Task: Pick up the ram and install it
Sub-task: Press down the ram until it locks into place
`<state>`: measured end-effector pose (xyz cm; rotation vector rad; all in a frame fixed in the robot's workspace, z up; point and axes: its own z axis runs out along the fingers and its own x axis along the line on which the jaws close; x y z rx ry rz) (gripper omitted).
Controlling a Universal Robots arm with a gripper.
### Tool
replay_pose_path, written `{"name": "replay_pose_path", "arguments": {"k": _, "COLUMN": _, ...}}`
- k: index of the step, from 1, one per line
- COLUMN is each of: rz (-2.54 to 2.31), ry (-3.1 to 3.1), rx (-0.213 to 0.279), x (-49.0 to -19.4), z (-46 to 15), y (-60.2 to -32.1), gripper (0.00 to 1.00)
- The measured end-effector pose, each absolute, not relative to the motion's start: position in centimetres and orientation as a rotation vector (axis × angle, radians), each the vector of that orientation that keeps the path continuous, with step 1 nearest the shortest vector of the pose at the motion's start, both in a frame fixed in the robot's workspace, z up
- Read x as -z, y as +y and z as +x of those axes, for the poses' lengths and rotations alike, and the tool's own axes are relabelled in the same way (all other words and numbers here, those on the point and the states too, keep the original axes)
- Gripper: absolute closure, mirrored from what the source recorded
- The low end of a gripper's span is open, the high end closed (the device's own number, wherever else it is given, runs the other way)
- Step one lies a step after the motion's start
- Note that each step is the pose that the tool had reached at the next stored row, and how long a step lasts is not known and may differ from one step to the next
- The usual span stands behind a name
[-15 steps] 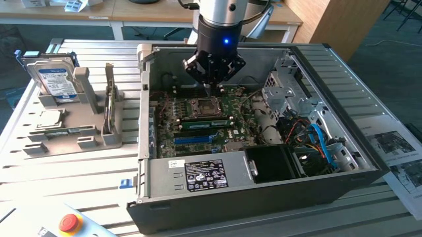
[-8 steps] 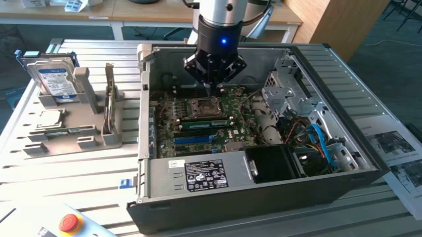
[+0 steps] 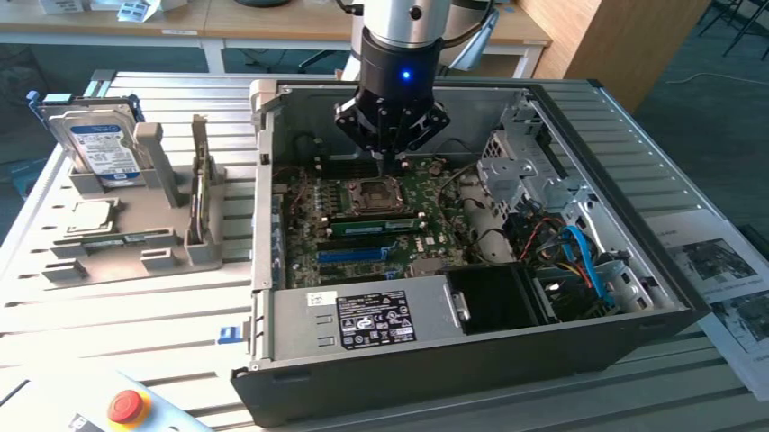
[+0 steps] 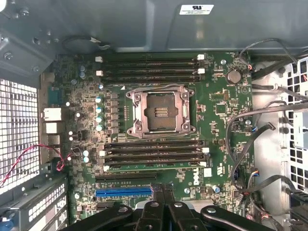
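A long green ram point(image 3: 378, 225) with dark chips stands on edge in a motherboard slot just on the near side of the CPU socket point(image 3: 370, 192). My gripper point(image 3: 382, 167) hangs inside the open computer case point(image 3: 481, 351), above the board at the far side of the socket and apart from the stick. Its fingers are shut together with nothing between them. In the wrist view the shut gripper point(image 4: 161, 188) sits over the blue slot point(image 4: 126, 192), with the CPU socket point(image 4: 161, 113) and rows of dark memory slots point(image 4: 153, 154) beyond it.
A grey fixture point(image 3: 132, 256) on the exterior view's left holds a hard drive point(image 3: 103, 148), a thin upright card point(image 3: 200, 171) and a CPU chip point(image 3: 90, 216). Loose cables point(image 3: 577, 252) and a drive cage point(image 3: 523, 171) crowd the case's right side. A red stop button point(image 3: 128, 407) sits near the front.
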<state>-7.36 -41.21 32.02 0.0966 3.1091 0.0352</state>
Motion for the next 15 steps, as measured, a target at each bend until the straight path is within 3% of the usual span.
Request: {"name": "replay_pose_path", "arguments": {"k": 15, "rz": 0.098, "ry": 3.123, "rx": -0.035, "x": -32.02, "z": -7.36, "y": -41.22, "gripper": 0.9}}
